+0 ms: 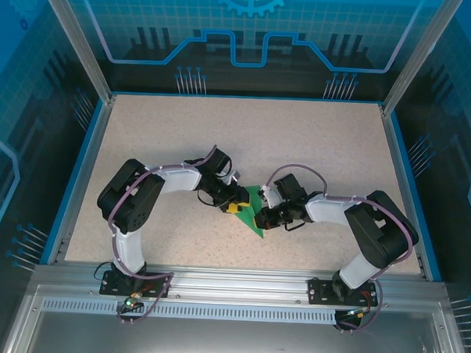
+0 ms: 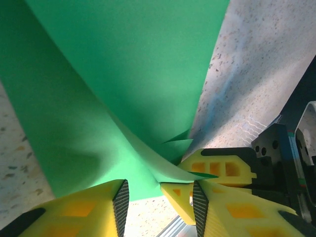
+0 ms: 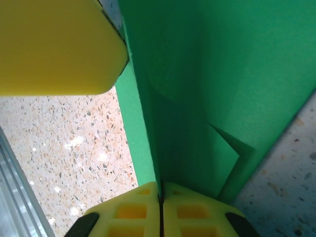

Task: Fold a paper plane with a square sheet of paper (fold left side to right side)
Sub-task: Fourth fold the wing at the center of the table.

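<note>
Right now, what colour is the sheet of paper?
Bright green paper, clearest in the left wrist view.

Both arms bend inward, elbows out, wrists meeting near the middle of the bench (image 1: 315, 149). The left claw (image 2: 159, 198) gapes; the right claw (image 3: 161, 195) is pinched tight on the green paper (image 3: 222, 74).

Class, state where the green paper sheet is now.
In the top view the green paper sheet lies near the middle of the table, between the left gripper and the right gripper.
</note>
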Controlling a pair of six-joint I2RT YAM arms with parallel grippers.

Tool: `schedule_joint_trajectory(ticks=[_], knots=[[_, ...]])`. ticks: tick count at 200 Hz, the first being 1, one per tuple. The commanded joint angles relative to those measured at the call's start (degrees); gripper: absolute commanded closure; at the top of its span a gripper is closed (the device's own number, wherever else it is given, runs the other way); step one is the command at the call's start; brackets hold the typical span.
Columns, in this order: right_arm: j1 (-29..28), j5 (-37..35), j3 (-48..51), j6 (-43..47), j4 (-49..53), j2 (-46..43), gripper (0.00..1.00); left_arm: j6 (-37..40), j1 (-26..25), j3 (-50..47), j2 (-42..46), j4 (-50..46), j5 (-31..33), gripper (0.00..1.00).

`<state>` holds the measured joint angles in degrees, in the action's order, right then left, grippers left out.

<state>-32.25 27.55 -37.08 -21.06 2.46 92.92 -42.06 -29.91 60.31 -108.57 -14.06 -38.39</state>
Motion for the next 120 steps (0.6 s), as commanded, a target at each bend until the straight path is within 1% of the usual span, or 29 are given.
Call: schedule_joint_trajectory(ticks=[1, 120], knots=[[1.57, 3.13, 1.14, -1.07, -1.54, 1.45, 0.93, 0.05, -0.33, 1.81, -1.28, -0.79, -0.19, 0.59], [4.72, 8.58, 2.43, -3.54, -5.75, 1.72, 0.92, 0.84, -0.85, 3.75, -4.32, -2.26, 2.07, 0.56]])
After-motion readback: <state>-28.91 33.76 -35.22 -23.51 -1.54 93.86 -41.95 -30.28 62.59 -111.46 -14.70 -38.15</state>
